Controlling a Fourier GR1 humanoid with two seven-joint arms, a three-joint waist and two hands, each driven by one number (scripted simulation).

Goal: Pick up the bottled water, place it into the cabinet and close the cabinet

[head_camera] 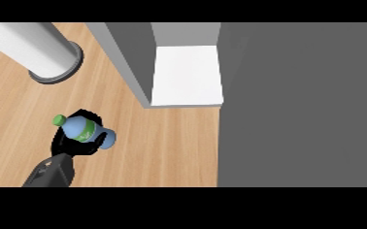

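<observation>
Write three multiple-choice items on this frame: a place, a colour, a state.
1. Where is the bottled water?
A) in the left hand, over the wooden counter
B) on a plate
C) in a sink

2. Its cap is:
A) red
B) green
C) black

3. The cabinet is:
A) open, white shelf showing
B) shut
C) open, with the bottle inside

Key:
1 A, the hand's fingers curl round the bottle.
2 B, the cap at the bottle's upper-left end is green.
3 A, the white shelf is in plain sight, and the bottle is away from it.
</observation>
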